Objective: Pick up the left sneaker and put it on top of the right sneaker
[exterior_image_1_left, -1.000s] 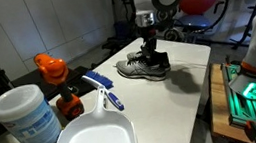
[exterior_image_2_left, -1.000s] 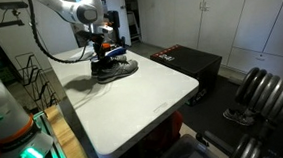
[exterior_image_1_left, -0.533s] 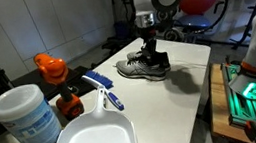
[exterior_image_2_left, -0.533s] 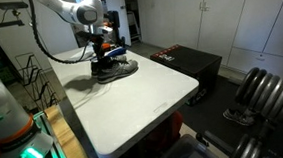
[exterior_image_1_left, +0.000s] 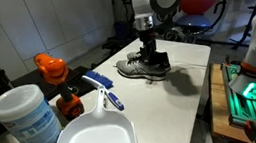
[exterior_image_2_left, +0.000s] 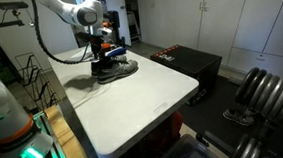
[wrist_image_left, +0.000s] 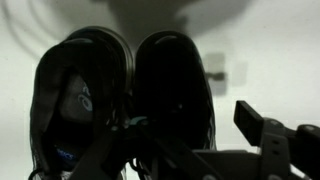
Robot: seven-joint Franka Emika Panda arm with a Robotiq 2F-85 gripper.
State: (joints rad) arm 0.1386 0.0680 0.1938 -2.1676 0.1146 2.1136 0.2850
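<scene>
Pointing straight down, gripper [exterior_image_1_left: 146, 51] at sneakers [exterior_image_1_left: 138, 70]

In the wrist view we make out the sneakers [wrist_image_left: 172, 95] only as dark silhouettes, their lower ends cut by the bottom edge. In an exterior view the gripper [exterior_image_1_left: 147, 51] buries its tips among them (too small to judge its grip).

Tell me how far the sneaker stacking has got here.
Done: nothing yet; in the wrist view one sneaker lies beside the other sneaker, not stacked. In hand: the gripper is down at the pair in an exterior view; grip unclear. Left: lift one, set it on its twin.
</scene>
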